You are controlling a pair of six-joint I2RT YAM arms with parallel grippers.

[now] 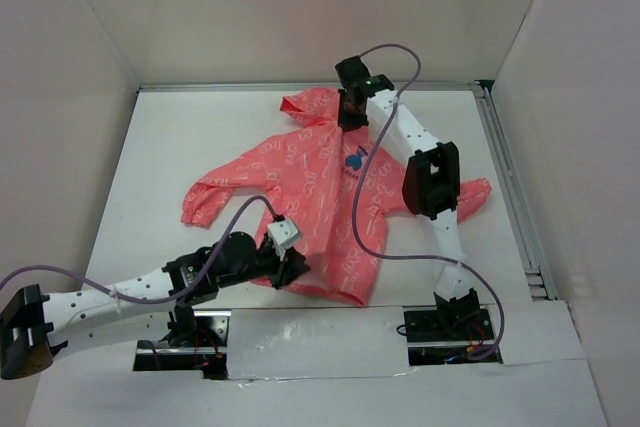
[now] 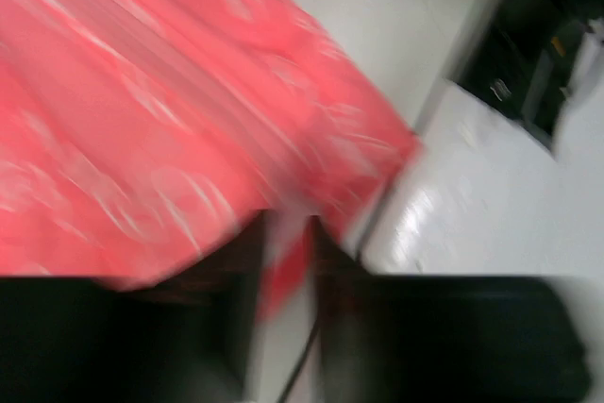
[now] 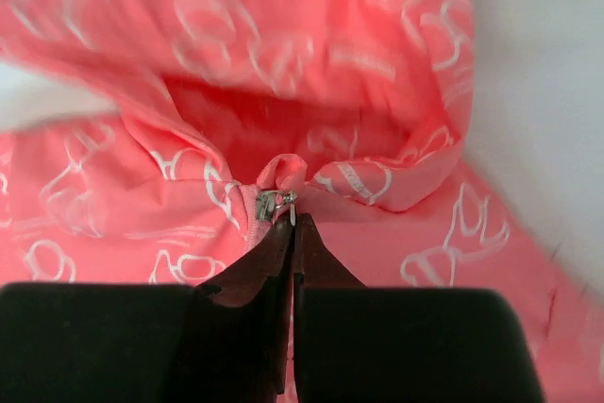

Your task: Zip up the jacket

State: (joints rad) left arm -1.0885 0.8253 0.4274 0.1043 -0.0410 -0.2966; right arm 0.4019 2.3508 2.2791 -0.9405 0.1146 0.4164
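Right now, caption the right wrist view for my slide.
Right gripper pinched shut at the zipper slider, at the collar of the coral-pink hooded jacket.

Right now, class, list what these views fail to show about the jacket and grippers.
Left wrist view: blur hides whether the left gripper holds the jacket.
Top view: right arm covers the zipper's top; chest mark too small.
Right wrist view: right gripper hides the zipper below the zipper pull.
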